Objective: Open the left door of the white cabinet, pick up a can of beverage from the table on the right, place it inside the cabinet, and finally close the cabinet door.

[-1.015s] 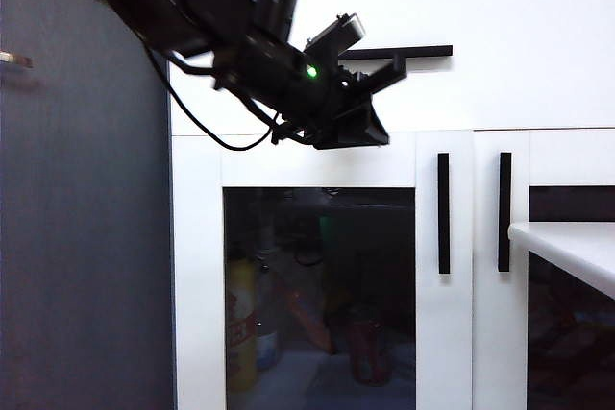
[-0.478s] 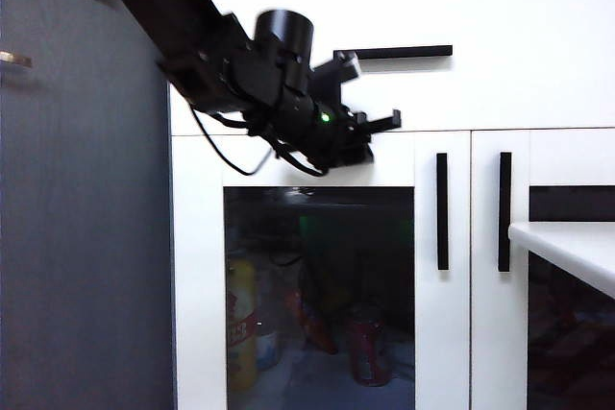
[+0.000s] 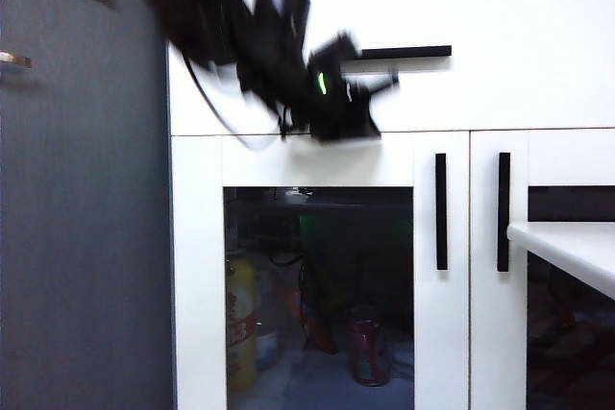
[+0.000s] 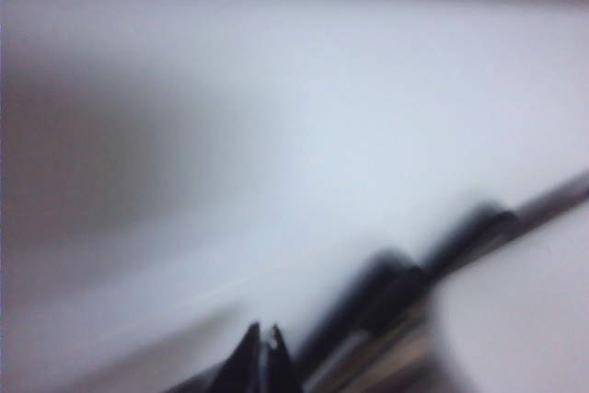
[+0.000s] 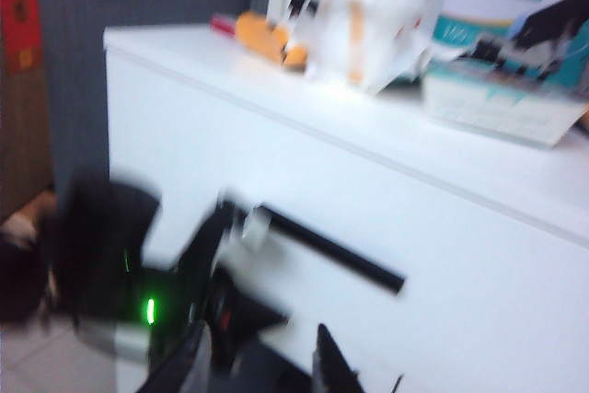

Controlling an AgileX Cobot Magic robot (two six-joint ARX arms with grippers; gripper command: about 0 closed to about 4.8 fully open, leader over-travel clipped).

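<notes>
Pinching shut on nothing, our left gripper (image 3: 370,108) blurs before the white cabinet (image 3: 538,55) drawer; the left door (image 3: 322,266) is closed — the can of beverage (image 3: 369,345) stands inside. Our right gripper (image 5: 267,356) is parted, empty.

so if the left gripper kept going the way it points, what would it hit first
Probably the drawer front of the white cabinet. The left gripper, jaws shut, points right and slightly up near the drawer handle. Motion blur and unclear depth make this a guess.
</notes>
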